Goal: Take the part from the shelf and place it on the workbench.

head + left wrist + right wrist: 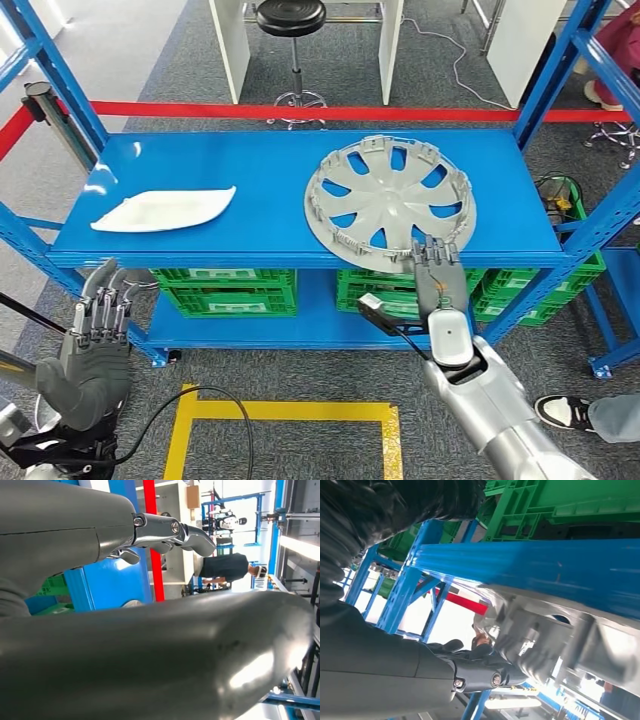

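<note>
A silver hubcap (389, 200) lies flat on the right half of the blue shelf (264, 225), its near rim at the shelf's front edge. My right hand (438, 280) reaches up to that near rim, fingers stretched out flat with the tips over the rim. In the right wrist view the blurred hubcap rim (546, 642) hangs past the blue shelf beam (531, 570), with a gap between it and one of my fingers (482, 672). A flat white part (162, 210) lies on the left of the shelf. My left hand (94, 340) is low at the left, fingers spread upward, holding nothing.
Green crates (226, 290) fill the lower shelf level. Red barrier tape (302, 110) runs behind the shelf, with a black stool (290, 20) beyond. Yellow floor tape (287, 412) and a black cable lie below me. A person's shoe (562, 410) is at the right.
</note>
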You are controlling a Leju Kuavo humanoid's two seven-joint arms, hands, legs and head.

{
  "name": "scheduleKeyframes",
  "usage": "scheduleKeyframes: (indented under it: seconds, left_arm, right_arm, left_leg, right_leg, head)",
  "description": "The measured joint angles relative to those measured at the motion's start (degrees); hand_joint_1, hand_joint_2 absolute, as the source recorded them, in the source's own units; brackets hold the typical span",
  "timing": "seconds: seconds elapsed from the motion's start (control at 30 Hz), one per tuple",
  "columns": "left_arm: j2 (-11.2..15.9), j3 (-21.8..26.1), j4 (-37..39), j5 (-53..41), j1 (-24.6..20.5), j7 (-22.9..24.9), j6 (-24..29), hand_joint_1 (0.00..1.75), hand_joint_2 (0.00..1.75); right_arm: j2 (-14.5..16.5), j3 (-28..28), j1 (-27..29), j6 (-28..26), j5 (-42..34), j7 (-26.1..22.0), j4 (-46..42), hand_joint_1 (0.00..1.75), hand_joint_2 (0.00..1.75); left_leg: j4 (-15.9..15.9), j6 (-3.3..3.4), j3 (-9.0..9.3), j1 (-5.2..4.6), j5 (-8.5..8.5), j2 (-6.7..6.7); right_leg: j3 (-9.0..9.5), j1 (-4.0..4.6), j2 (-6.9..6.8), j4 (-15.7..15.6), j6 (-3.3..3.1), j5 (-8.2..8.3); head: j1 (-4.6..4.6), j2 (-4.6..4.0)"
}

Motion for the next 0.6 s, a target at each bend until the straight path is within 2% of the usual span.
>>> scheduleKeyframes:
  seconds: [0.37,0.6]
  left_arm:
    - [0.0,0.0,0.0,0.3,0.0,0.1,-0.3,0.0,0.0]
    - [0.0,-0.2,0.0,0.8,-0.1,0.5,-0.5,0.0,0.0]
  right_arm:
    - [0.1,-0.5,0.3,-0.3,0.3,0.1,-0.1,0.0,1.75]
    - [0.1,-1.3,0.4,-6.8,0.2,-0.5,-2.0,0.0,1.75]
  left_leg:
    - [0.0,0.0,0.01,0.0,0.0,0.0]
    - [0.0,0.0,0.01,0.0,0.0,0.01]
  right_leg:
    - [0.0,0.01,0.01,0.0,0.0,0.0]
    - [0.0,0.0,0.02,0.0,0.01,0.01]
  head:
    - [0.0,0.0]
    - [0.0,0.0]
